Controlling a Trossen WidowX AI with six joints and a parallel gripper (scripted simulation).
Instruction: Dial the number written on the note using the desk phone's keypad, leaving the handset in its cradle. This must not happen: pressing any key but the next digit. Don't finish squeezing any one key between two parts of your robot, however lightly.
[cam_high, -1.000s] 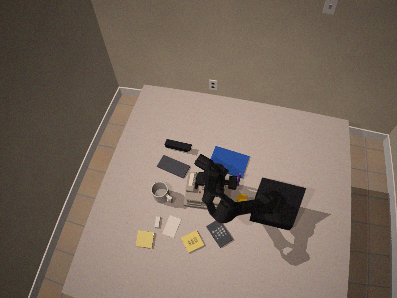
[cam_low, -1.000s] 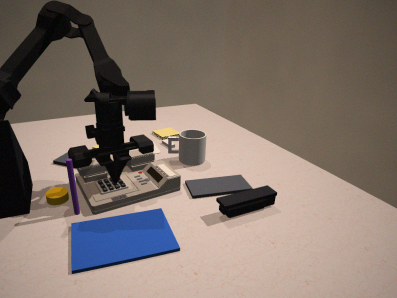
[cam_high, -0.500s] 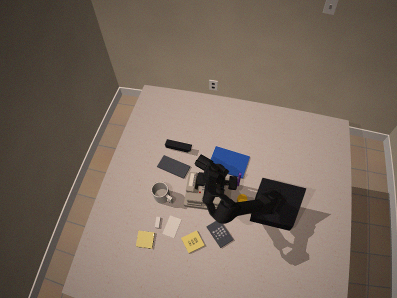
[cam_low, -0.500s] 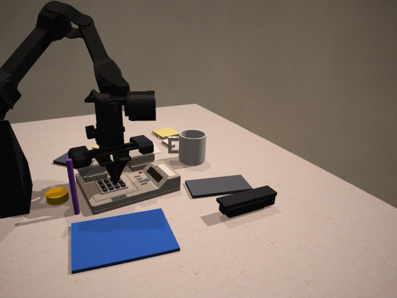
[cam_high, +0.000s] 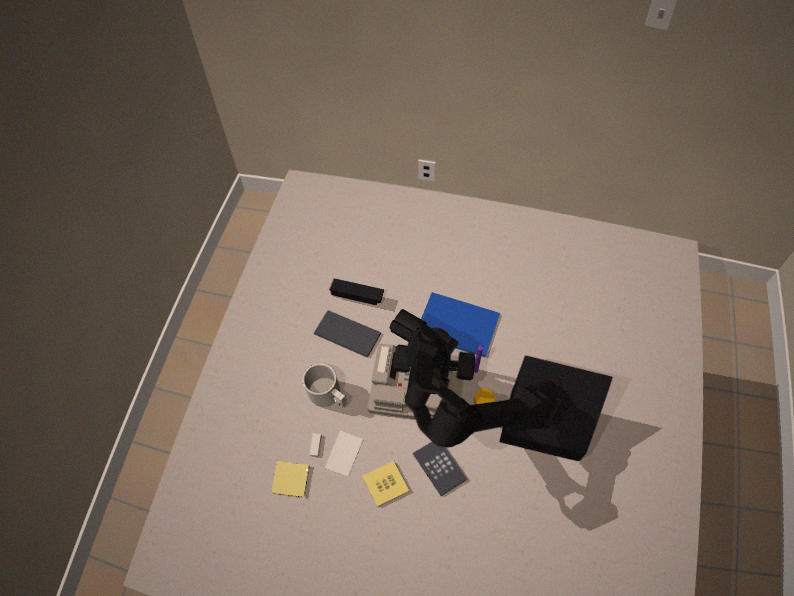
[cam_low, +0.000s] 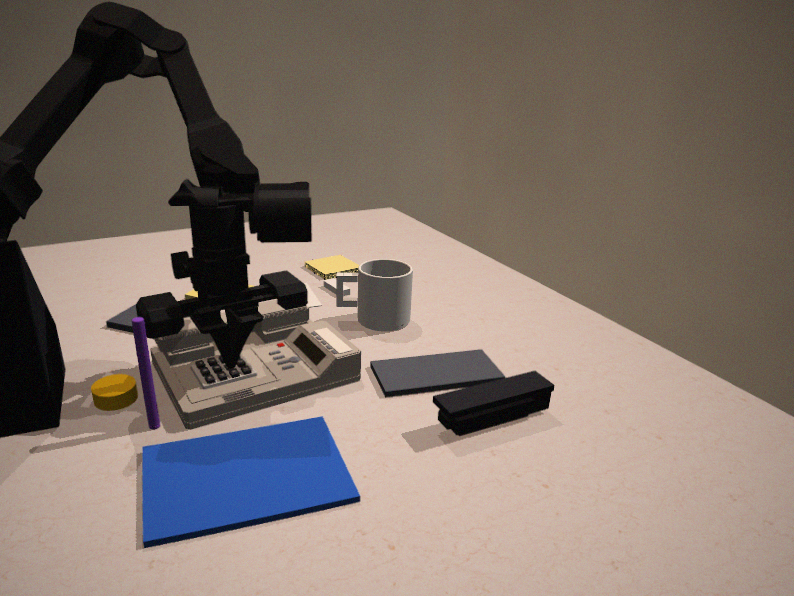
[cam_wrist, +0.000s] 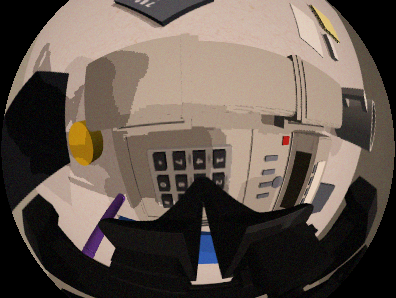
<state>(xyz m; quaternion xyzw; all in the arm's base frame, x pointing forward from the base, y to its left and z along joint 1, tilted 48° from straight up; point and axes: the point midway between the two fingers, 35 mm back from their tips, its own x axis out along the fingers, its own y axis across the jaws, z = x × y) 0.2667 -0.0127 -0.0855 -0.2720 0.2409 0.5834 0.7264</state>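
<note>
The beige desk phone (cam_high: 383, 379) (cam_low: 282, 388) (cam_wrist: 266, 144) lies in the middle of the table. Its handset (cam_low: 285, 315) (cam_wrist: 199, 77) rests in the cradle. My gripper (cam_low: 230, 363) (cam_wrist: 202, 182) is shut with nothing between the fingers. It points straight down, and its joined tips are on or just above the dark keypad (cam_low: 214, 372) (cam_wrist: 174, 170), near its middle keys. I cannot tell which key is under the tips. In the top view the arm hides the fingertips. The yellow note (cam_high: 385, 483) with writing lies flat on the table beyond the handset side of the phone.
A grey mug (cam_high: 319, 383) (cam_low: 384, 293), grey slab (cam_high: 346, 332) (cam_low: 436, 370), black box (cam_high: 356, 291) (cam_low: 493, 400), blue book (cam_high: 461, 320) (cam_low: 237, 474), upright purple pen (cam_high: 479, 357) (cam_low: 145, 372), yellow disc (cam_high: 484, 395) (cam_low: 114, 391), dark printed card (cam_high: 439, 468) and yellow pad (cam_high: 290, 478) (cam_low: 330, 264) ring the phone.
</note>
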